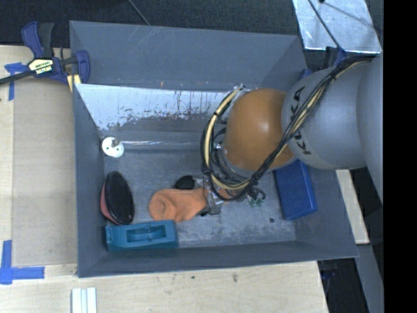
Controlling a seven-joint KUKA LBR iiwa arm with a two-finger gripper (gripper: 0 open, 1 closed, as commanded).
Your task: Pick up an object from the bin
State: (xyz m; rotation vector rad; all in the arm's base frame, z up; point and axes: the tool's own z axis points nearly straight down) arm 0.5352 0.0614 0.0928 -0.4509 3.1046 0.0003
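Gripper (210, 204) low in the grey metal bin (195, 51), just above the floor near the middle and towards the near wall. It stood at the right-hand end of an orange soft lump (174, 205), cloth-like and rounded, lying flat on the bin floor. Gripper and lump appeared to touch or overlap at that end, but contact could not be confirmed.

Gripper state: could not tell whether it was released or clenched. The orange wrist cover (257, 132) and its looped cables (212, 142) hid most of it from above. No grasp recorded.

Neighbours:
- small dark item (185, 182) just beside the lump's upper edge, near the gripper
- teal block (141, 235) just below the lump, against the near wall
- black oval brush (118, 197) with a reddish rim, to the lump's left, apart from it
- white ring (112, 147) at the left, well apart
- blue box (295, 189) leaning at the right wall, on the arm's far side

Judgement: the lump was the likely target, since it lay in open floor with room at its right end for a descent. The block and brush sat near walls, which would be harder to straddle. A soft body should compress and bunch on closing. Risk: nipping only a fold, or catching the dark item too.
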